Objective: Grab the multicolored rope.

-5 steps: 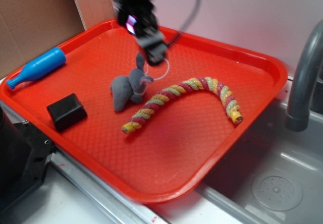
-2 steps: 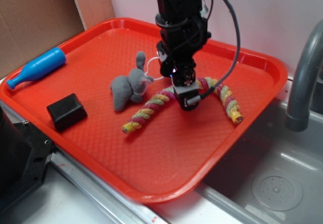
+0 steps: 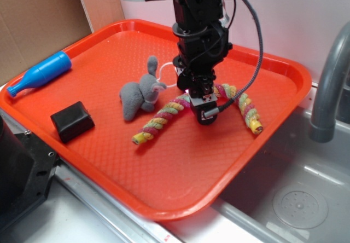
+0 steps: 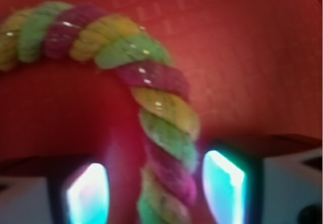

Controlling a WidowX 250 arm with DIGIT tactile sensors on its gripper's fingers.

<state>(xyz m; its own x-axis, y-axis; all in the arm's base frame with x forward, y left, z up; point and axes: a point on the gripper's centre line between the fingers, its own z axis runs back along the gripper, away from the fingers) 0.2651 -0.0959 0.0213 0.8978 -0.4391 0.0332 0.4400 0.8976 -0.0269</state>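
The multicolored rope (image 3: 162,116), twisted from yellow, pink-red and pale green strands, lies in an arch on the red tray (image 3: 180,166). My gripper (image 3: 202,110) is down over the rope's middle, hiding that part in the exterior view. The wrist view shows the rope (image 4: 164,128) running between my two fingers, with the gripper (image 4: 156,188) open. The left fingertip (image 4: 87,193) and the right fingertip (image 4: 225,183) each stand a little apart from the rope.
A grey plush mouse (image 3: 139,93) with a white loop lies just left of the gripper. A black block (image 3: 71,121) and a blue bottle-shaped toy (image 3: 41,73) sit at the tray's left. A sink and grey faucet (image 3: 328,84) are on the right.
The arm has swung from above the mouse at the back to the middle of the rope, then dropped a little lower, so the fingers now straddle the rope.
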